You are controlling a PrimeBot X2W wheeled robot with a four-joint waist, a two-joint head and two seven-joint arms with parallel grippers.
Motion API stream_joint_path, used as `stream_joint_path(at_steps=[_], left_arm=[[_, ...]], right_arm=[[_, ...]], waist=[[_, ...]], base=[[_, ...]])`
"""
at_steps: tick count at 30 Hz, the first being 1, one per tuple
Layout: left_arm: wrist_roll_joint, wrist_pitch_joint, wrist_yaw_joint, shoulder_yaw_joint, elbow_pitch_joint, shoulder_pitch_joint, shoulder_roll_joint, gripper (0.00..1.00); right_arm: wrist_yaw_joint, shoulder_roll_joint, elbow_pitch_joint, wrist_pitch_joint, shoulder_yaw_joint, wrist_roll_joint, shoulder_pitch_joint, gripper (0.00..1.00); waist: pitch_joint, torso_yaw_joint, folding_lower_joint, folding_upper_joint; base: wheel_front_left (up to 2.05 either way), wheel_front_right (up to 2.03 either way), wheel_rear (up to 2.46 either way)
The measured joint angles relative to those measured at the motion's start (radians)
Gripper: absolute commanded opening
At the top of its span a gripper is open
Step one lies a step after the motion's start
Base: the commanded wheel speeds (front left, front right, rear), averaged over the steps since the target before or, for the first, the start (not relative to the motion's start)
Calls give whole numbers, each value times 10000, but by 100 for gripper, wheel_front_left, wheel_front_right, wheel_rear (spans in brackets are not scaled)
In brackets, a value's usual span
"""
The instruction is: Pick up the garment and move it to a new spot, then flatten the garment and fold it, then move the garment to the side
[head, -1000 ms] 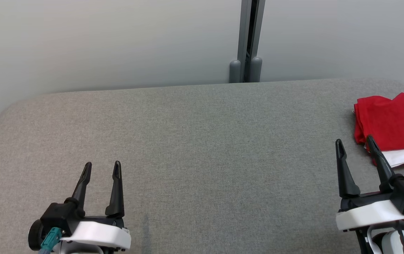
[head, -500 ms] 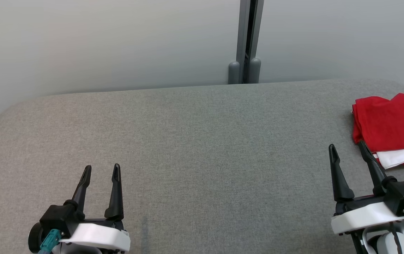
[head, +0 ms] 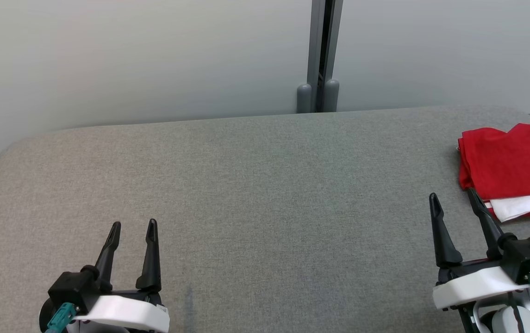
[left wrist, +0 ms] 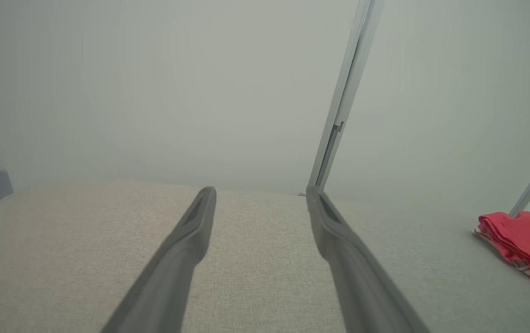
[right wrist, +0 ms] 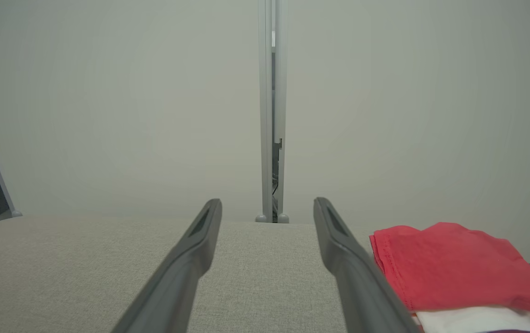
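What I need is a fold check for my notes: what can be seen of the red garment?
The garment is red, soft-looking cloth, folded into a compact layered stack with a white part showing at its near edge. It lies on the grey fabric-covered table, at the right, partly cut off by the head view's edge. The right end effector stands open beside its near-left corner, gripping nothing.
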Motion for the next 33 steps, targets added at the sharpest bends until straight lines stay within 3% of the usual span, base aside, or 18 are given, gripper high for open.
stream_joint_path(at_steps=[33], left_arm=[[-316, 0, -163, 111, 353, 35, 0, 100]], right_arm=[[0, 0, 65, 0, 15, 48, 1, 100]], waist=[[37, 111, 0, 0]], base=[[0, 0, 0]])
